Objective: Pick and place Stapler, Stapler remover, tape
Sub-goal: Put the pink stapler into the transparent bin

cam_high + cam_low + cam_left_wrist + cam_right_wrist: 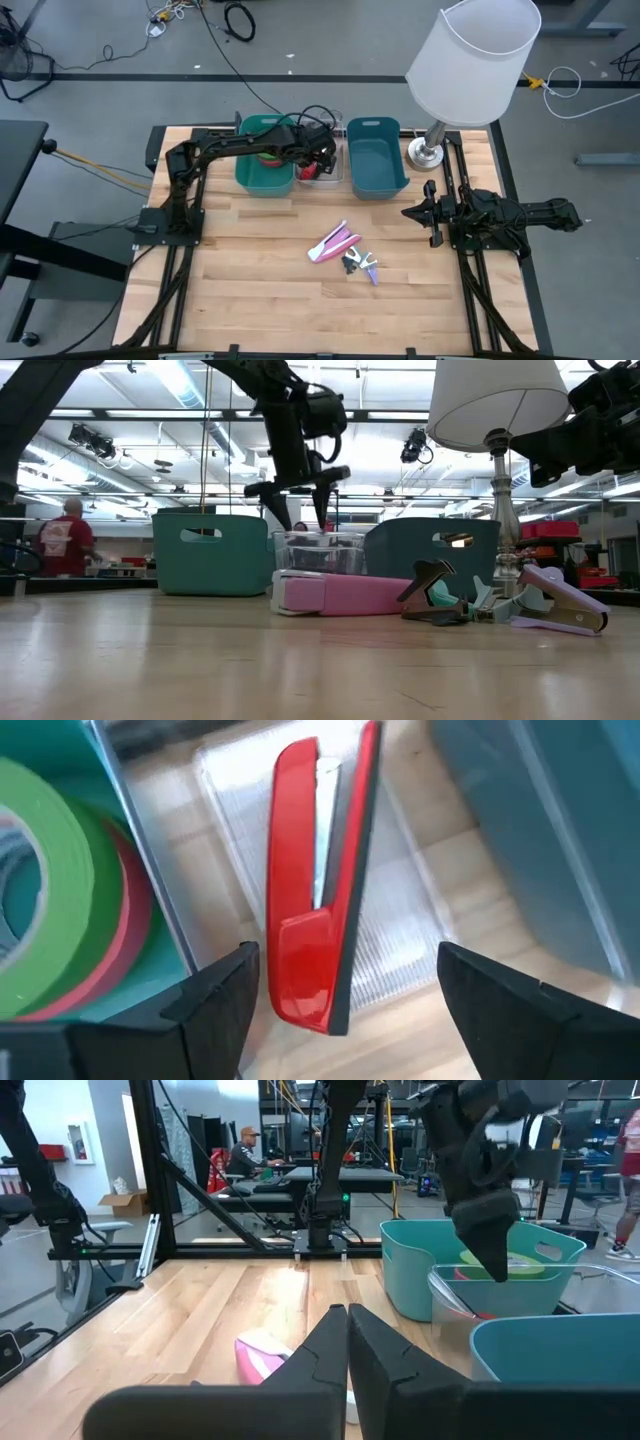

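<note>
A red stapler [315,890] lies on its side in a clear tray [400,935] between two teal bins. My left gripper [345,1010] hangs open just above the stapler's near end, one finger on either side, clear of it; it also shows over the tray in the low view [300,490]. Green and pink tape rolls [50,890] are stacked in the left teal bin [262,160]. A pink stapler [335,243] and two staple removers [360,263] lie on the table's middle. My right gripper [348,1330] waits shut at the table's right [425,212].
The right teal bin [375,160] stands beside the tray. A table lamp with a white shade [475,50] rises at the back right, its foot [425,152] next to that bin. People stand in the room behind the table [65,540].
</note>
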You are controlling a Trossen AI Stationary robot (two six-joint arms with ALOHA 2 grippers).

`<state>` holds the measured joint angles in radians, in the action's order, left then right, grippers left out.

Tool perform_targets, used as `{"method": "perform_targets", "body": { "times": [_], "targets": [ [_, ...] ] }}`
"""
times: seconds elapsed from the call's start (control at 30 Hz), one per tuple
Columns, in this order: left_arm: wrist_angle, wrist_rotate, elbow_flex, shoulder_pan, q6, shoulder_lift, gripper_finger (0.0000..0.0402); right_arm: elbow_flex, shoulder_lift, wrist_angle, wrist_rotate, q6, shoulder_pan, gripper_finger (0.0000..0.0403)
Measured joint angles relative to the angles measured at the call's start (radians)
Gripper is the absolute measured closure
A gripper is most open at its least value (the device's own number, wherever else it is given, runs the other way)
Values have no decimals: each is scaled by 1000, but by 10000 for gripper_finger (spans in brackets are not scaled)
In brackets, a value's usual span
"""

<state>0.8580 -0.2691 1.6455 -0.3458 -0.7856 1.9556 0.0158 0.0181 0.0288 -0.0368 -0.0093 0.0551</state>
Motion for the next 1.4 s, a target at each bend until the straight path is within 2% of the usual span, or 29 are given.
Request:
{"method": "perform_targets", "body": {
  "times": [0.37,0.6,1.17,1.4],
  "targets": [
    [4,27,52,80,66,-83,93,0,0,0,0,0,0,387],
    [4,94,93,175,103,-86,93,0,0,0,0,0,0,387],
    [4,135,93,439,99,-86,93,0,0,0,0,0,0,387],
    [6,134,88,516,85,-86,92,0,0,0,0,0,0,387]
  ]
}}
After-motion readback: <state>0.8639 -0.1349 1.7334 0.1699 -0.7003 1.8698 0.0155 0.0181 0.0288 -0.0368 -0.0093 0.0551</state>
